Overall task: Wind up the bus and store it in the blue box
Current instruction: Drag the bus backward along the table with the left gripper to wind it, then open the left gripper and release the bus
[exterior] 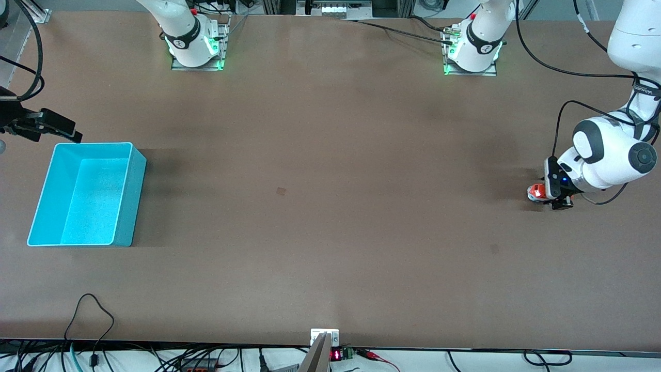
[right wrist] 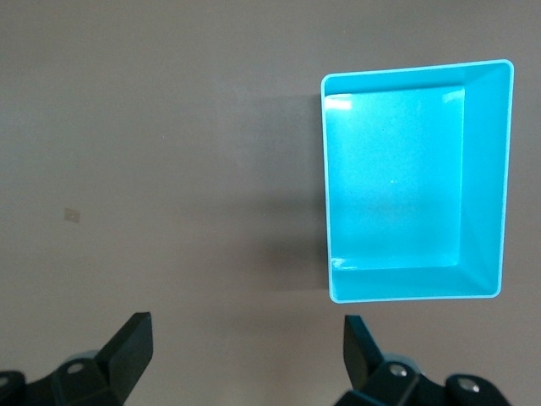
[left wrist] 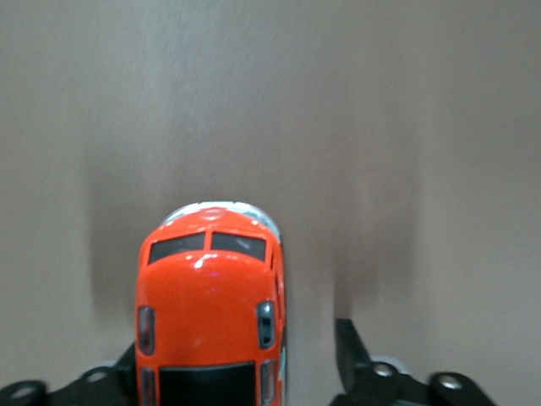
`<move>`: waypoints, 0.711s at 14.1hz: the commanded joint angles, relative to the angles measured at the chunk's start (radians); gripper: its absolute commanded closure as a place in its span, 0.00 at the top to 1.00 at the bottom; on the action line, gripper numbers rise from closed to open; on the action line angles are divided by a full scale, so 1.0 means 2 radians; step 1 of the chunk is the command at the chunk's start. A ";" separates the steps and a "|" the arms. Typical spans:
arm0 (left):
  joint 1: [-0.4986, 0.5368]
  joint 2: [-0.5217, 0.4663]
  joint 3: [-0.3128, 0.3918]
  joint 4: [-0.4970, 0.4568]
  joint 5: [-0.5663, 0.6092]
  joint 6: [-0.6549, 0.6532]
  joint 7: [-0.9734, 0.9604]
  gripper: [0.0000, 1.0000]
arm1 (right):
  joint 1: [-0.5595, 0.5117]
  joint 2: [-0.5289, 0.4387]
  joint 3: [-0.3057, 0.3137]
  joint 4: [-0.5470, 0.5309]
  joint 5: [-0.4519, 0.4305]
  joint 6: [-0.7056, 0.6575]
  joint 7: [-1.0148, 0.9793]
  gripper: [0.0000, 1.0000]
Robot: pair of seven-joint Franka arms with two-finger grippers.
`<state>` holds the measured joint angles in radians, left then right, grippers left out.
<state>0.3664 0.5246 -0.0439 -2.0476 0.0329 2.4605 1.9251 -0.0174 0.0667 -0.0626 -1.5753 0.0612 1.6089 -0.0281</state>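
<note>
Left wrist view gives you the small orange toy bus (left wrist: pixel 211 313) lying lengthwise between the left gripper (left wrist: pixel 241 372)'s parted, non-gripping fingers, far from the cyan-blue plastic box (exterior: pixel 88 194) under the open, empty right gripper (right wrist: pixel 245 351).

The bus (exterior: pixel 537 191) stands on the table (exterior: pixel 330 206) at the left arm's end, about midway between the bases' edge and the front camera's edge. The left gripper (exterior: pixel 555 199) is down around it, jaws spread: one finger (left wrist: pixel 351 351) stands apart from the bus's side, the other finger (left wrist: pixel 127 372) sits just beside the opposite flank; whether it touches cannot be told.

The blue box (exterior: pixel 129 201) rests on the table at the right arm's end, well apart from the bus. Nothing lies in it.

The right gripper (right wrist: pixel 245 347) hangs over bare table beside the box, toward the right arm's end, fingers spread wide.
</note>
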 commanded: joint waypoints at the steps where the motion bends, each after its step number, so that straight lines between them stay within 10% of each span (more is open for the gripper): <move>1: -0.024 -0.025 -0.001 0.044 0.002 -0.087 0.008 1.00 | -0.003 -0.002 0.003 0.002 0.009 -0.006 -0.001 1.00; 10: -0.090 -0.078 -0.002 0.096 -0.005 -0.170 0.003 1.00 | -0.004 -0.001 0.003 0.002 0.010 -0.007 -0.001 1.00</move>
<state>0.2238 0.3752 -0.0537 -1.9054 0.0324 2.1562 1.9249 -0.0174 0.0669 -0.0621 -1.5753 0.0623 1.6078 -0.0281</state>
